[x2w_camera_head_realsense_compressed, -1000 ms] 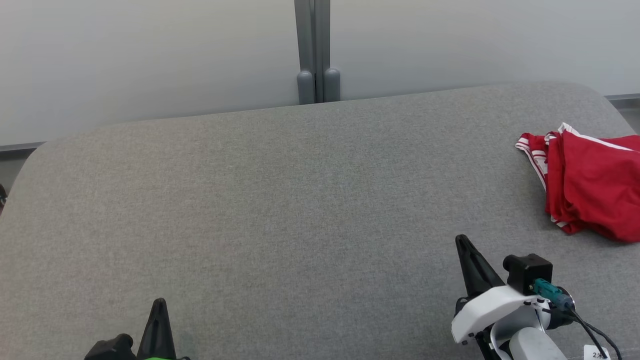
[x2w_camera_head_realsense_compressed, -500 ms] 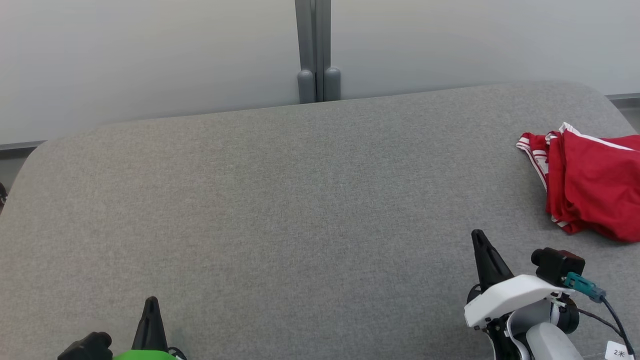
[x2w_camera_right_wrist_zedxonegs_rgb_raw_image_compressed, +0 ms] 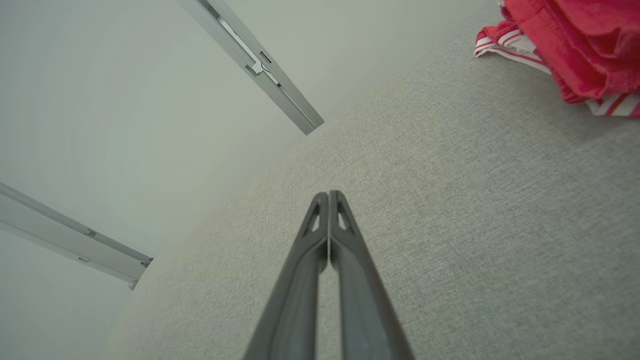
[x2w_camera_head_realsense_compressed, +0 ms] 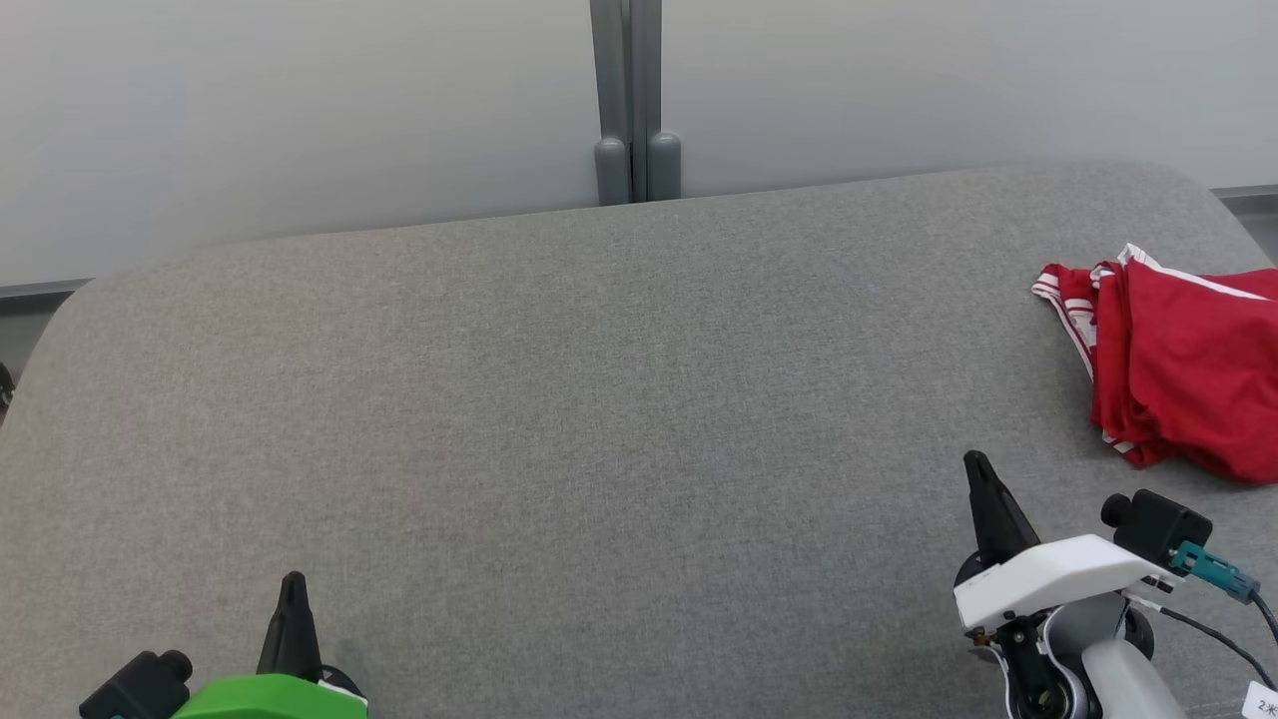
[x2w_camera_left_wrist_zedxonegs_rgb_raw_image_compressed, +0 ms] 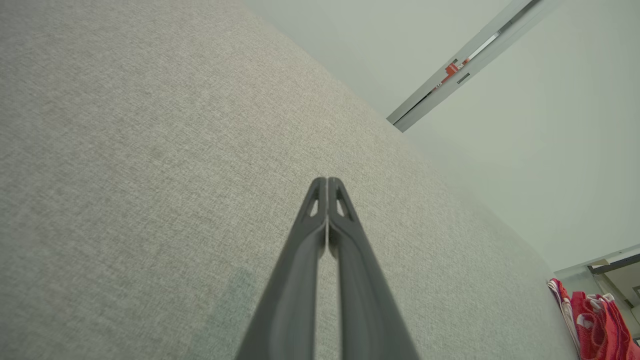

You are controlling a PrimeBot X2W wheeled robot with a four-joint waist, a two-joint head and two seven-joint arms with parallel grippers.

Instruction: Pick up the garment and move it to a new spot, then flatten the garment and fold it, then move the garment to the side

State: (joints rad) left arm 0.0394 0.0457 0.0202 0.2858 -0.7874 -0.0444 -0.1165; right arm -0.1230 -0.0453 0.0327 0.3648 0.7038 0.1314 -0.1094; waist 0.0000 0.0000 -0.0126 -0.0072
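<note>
Left gripper [x2w_camera_left_wrist_zedxonegs_rgb_raw_image_compressed: 326,181]: closed tight, holding nothing, over the near left part of the grey table [x2w_camera_head_realsense_compressed: 599,399].
Right gripper [x2w_camera_right_wrist_zedxonegs_rgb_raw_image_compressed: 328,194]: closed tight, empty, over the table's near right part.
Red garment [x2w_camera_head_realsense_compressed: 1178,379]: in a heap at the table's right edge.

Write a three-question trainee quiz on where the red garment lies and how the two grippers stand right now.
1. True or false: the left gripper is shut and holds nothing.
2. The bunched red garment with white-striped trim lies on the grey woven fabric surface at: A) the robot's left edge; B) the middle; C) the robot's right edge.
3. Which gripper is nearer that garment, and does it touch it?
Key: 1 true; 2 C; 3 the right gripper, apart from the cloth.
</note>
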